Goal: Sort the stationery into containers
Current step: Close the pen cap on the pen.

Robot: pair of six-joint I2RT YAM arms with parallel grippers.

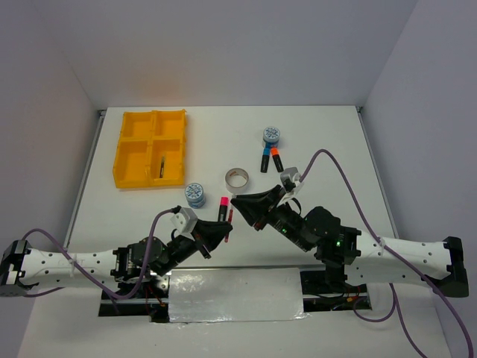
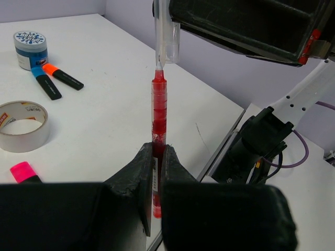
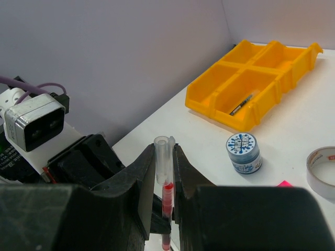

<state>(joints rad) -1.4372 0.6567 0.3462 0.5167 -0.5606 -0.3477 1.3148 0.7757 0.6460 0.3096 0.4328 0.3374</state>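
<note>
The left fingers (image 2: 137,180) pinch one red pen (image 2: 159,112) by its barrel, and the right fingers (image 3: 137,180) clamp its clear cap (image 3: 163,154), above the bench's (image 1: 335,149) near edge. On the bench lie two blue-white lidded jars (image 1: 271,136) (image 1: 195,195), one tape ring (image 1: 238,178) and three highlighters (image 1: 223,206) (image 1: 265,160) (image 1: 276,159). One thin pen (image 1: 160,165) lies in the four-compartment yellow tray (image 1: 149,183).

Glossy yellow plastic tray (image 1: 149,181); translucent red plastic pen (image 2: 159,112); matt white table (image 1: 335,134).

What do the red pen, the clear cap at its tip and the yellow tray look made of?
The red pen: probably glossy translucent plastic; red shows through the barrel. The clear cap: see-through plastic; the background shows through it. The yellow tray: opaque moulded plastic, seemingly, with even colour, thin walls, slight sheen.
</note>
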